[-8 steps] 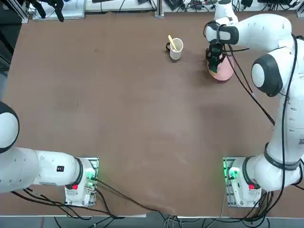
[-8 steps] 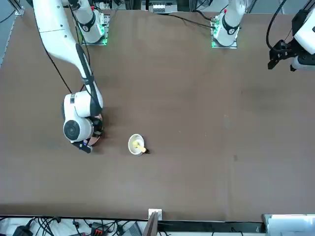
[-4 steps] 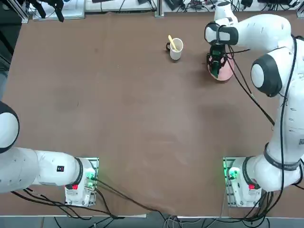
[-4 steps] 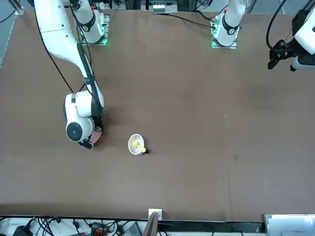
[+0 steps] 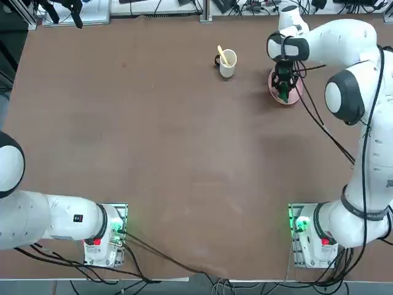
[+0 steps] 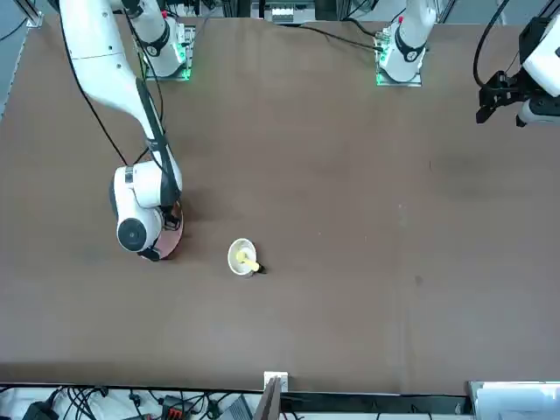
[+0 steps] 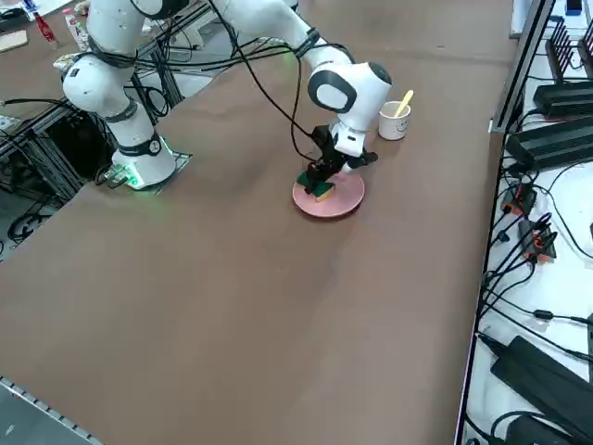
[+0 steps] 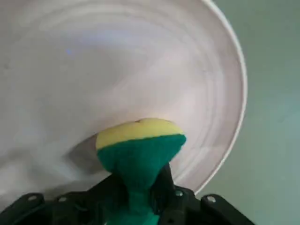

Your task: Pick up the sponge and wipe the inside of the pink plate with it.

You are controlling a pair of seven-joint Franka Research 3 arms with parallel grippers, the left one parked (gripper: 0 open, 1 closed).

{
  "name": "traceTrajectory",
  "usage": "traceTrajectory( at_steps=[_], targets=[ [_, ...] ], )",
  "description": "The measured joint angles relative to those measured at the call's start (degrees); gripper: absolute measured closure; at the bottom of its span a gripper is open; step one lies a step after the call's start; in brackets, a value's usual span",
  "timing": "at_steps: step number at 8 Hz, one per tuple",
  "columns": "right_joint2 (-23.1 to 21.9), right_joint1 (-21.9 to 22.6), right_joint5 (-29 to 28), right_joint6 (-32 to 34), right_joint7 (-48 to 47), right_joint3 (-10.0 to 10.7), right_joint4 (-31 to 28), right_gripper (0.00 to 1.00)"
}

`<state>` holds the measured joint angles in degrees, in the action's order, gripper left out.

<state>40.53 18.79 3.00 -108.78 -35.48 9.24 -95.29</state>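
The pink plate (image 5: 295, 93) lies at the far right of the table, and in the right side view the plate (image 7: 341, 201) shows under the wrist. My right gripper (image 5: 283, 90) stands over it, pointing down, shut on the sponge (image 7: 321, 189). In the right wrist view the sponge (image 8: 139, 151) is pinched at its green part, and its yellow layer presses against the plate's inner surface (image 8: 117, 70) close to the rim. In the front view the wrist hides most of the plate (image 6: 174, 238).
A white mug (image 5: 228, 63) with a yellow utensil stands left of the plate, about a plate's width away; it also shows as the mug (image 7: 395, 121) in the right side view. The table's far edge with cables runs just behind both.
My right gripper has slid with the sponge across the plate, a little to the robot's right and slightly back toward the robot. The grip stays shut.
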Motion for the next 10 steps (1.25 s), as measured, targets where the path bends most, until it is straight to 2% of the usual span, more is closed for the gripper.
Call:
traceTrajectory(
  at_steps=[3,6,8,10],
  targets=[
    [0.0,-0.5,3.3,-0.3,0.0,0.5,-0.6,0.69],
    [0.0,-2.5,4.9,-3.6,0.4,0.6,-0.7,0.7],
    [-0.1,-2.5,4.4,-5.6,0.5,0.5,0.0,0.7],
    [-0.1,-2.3,1.1,-6.6,0.5,0.3,2.4,0.7]
  ],
)
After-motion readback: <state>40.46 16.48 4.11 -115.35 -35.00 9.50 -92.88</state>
